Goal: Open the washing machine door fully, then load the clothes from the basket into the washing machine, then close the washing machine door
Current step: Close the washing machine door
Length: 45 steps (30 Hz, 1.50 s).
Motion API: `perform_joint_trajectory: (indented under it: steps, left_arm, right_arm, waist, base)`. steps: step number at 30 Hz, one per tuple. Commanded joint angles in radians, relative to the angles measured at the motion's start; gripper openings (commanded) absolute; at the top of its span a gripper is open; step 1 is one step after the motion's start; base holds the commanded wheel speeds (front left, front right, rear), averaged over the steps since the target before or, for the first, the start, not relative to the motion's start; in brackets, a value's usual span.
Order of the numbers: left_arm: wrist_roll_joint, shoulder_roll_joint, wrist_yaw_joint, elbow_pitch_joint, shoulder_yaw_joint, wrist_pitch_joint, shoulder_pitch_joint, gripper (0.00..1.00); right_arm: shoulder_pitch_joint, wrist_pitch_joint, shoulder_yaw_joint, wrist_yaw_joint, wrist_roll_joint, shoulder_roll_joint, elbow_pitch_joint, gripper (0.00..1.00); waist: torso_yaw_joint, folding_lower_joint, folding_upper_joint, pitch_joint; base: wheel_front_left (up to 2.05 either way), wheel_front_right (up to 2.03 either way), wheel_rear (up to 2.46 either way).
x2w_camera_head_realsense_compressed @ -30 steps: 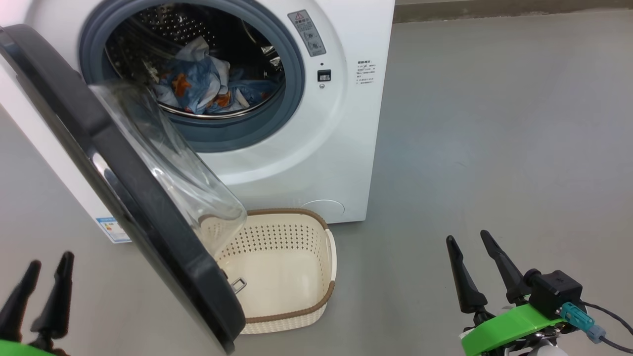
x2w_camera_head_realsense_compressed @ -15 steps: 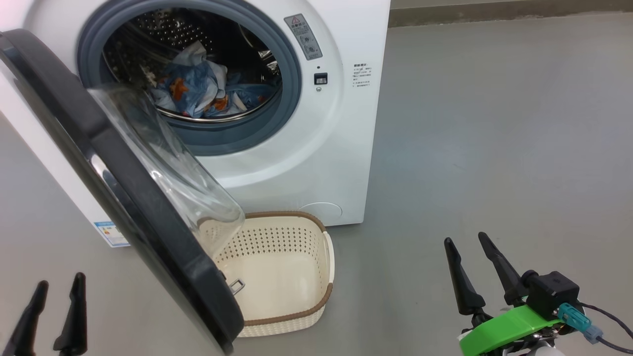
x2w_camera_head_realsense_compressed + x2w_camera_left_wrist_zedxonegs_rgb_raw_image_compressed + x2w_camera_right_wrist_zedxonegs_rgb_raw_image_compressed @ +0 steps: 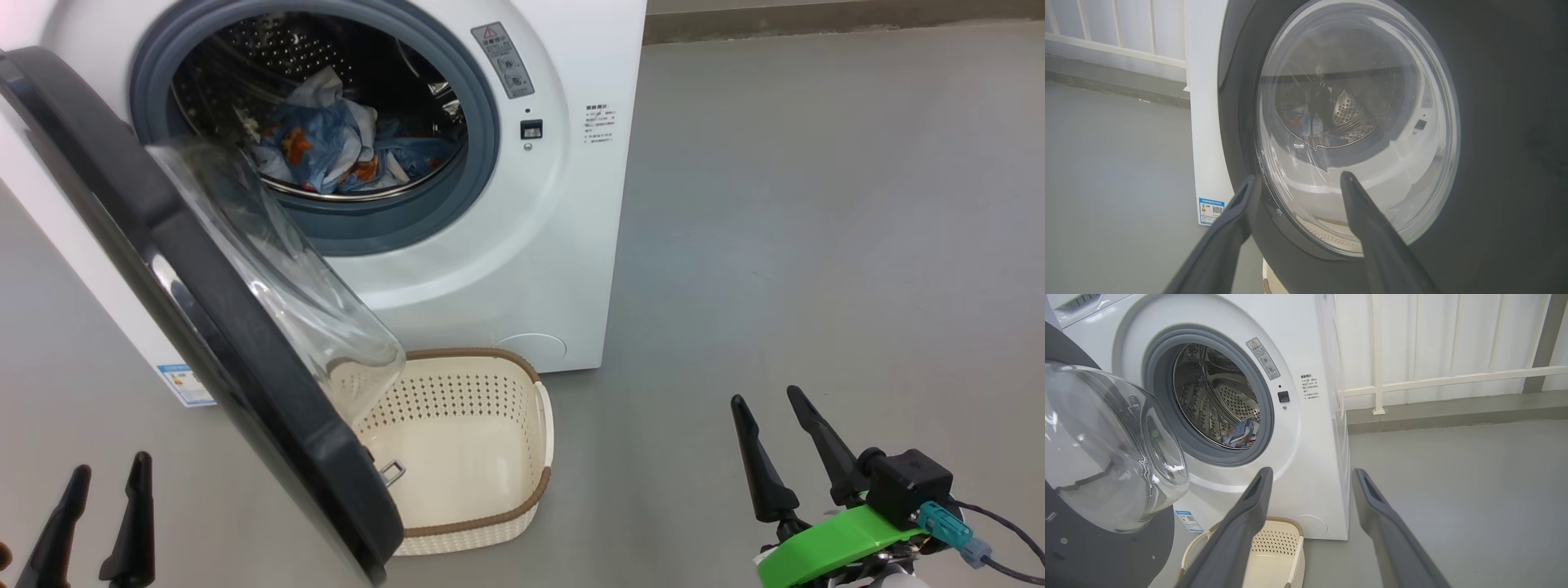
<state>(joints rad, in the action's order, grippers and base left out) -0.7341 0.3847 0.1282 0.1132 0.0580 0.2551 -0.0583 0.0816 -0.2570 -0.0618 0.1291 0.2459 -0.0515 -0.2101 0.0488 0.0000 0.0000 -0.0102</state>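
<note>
Fingers of the left gripper (image 3: 112, 465) and the right gripper (image 3: 766, 396) stand spread apart and hold nothing, low at either side of the head view, the left one facing the outer side of the washing machine door (image 3: 204, 286). That door hangs open, its glass bowl (image 3: 286, 278) reaching over the basket (image 3: 490, 519), which sits on the grey floor (image 3: 816, 204) at the foot of the washing machine (image 3: 522, 245). Farther in, the clothes (image 3: 326, 151) lie heaped at the bottom of the steel drum (image 3: 277, 49).
</note>
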Motion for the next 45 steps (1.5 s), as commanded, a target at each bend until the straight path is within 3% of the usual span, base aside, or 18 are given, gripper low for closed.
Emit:
perform_joint_trajectory:
  steps: [1,15,16,18,19,20,21,45]
  left_arm:
    - [0.014,0.028,0.002,-0.023,-0.04,0.007,0.026,1.0]
    - [0.014,0.025,0.002,-0.029,-0.038,0.007,0.031,1.0]
    - [0.014,0.025,0.002,-0.03,-0.038,0.007,0.032,1.0]
    - [0.013,0.023,0.002,-0.032,-0.037,0.007,0.034,1.0]
    - [0.012,0.023,0.002,-0.032,-0.035,0.007,0.036,1.0]
    - [0.012,0.023,0.002,-0.032,-0.035,0.007,0.036,1.0]
    - [0.011,0.022,0.002,-0.032,-0.035,0.007,0.036,1.0]
    - [-0.007,0.018,0.002,0.01,-0.001,0.007,0.068,1.0]
  right_arm:
    - [0.013,-0.005,-0.03,0.002,-0.005,0.001,0.021,1.0]
    - [0.015,-0.005,-0.028,0.002,-0.01,0.001,0.018,1.0]
    - [0.015,-0.005,-0.028,0.002,-0.01,0.001,0.019,0.89]
    - [0.017,-0.005,-0.029,0.002,-0.012,0.001,0.021,0.46]
    - [0.018,-0.005,-0.03,0.002,-0.013,0.001,0.022,0.31]
    - [0.018,-0.005,-0.03,0.002,-0.013,0.001,0.022,0.31]
    - [0.02,-0.005,-0.033,0.002,-0.015,0.001,0.02,0.0]
    - [0.151,-0.005,-0.152,0.002,0.002,0.001,0.072,0.0]
  waist:
    - [-0.001,0.0,0.0,0.0]
    - [-0.013,0.0,0.0,-0.006]
    - [-0.015,0.0,0.0,-0.007]
    - [-0.021,0.0,0.0,-0.009]
    - [-0.025,0.0,0.0,-0.01]
    - [-0.025,0.0,0.0,-0.01]
    - [-0.029,0.0,0.0,-0.011]
    - [-0.256,0.0,0.0,-0.001]
  base:
    - [0.0,0.0,0.0]
    - [0.0,0.0,0.0]
    - [0.0,0.0,0.0]
    - [0.0,0.0,0.0]
    - [0.0,0.0,0.0]
    - [0.0,0.0,0.0]
    - [0.0,0.0,0.0]
    - [0.0,0.0,0.0]
